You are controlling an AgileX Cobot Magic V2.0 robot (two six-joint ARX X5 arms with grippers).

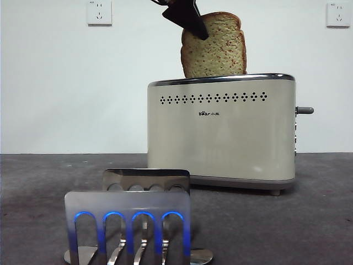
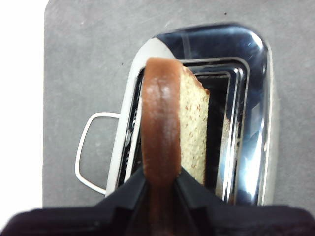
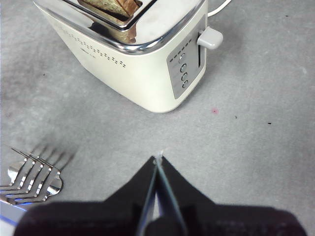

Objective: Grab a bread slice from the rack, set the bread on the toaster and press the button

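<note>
The slice of bread [image 1: 214, 48] stands upright with its lower part down in the top slot of the toaster [image 1: 220, 138], its rounded crust well above the chrome rim, and the left gripper [image 2: 160, 179] is clamped on its upper crust edge (coming in from the upper left in the front view). The button [image 1: 305, 110] juts from the toaster's right end, untouched. The rack [image 1: 129, 226] stands near, left of the toaster, while the right gripper [image 3: 158, 162], jaws pressed together, hovers over the grey table [image 3: 256, 147] off that right end.
</note>
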